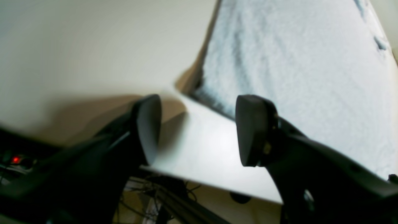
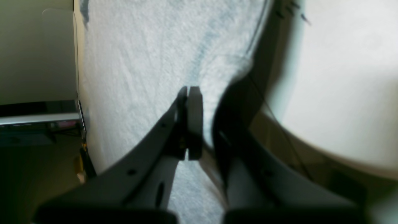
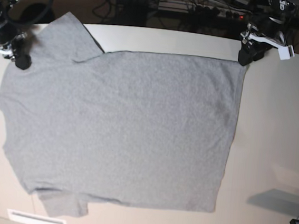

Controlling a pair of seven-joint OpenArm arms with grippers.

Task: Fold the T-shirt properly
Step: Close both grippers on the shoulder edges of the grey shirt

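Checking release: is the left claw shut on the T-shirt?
No. The left claw stands open with bare table between its fingers, the T-shirt beyond them.

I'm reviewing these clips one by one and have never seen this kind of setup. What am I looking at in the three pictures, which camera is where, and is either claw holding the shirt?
This is a robot with two arms working at a pale table. The base view looks down on the whole table. On it a grey T-shirt lies spread flat, plain side up, one sleeve at the upper left and one at the lower left.

The other two pictures come from cameras on the wrists, looking along each claw. The left gripper is at the shirt's upper right corner in the base view; its two fingers stand apart with nothing between them. The right gripper is by the upper left sleeve; its fingers are pressed together over the cloth, but whether fabric is pinched between them I cannot tell.
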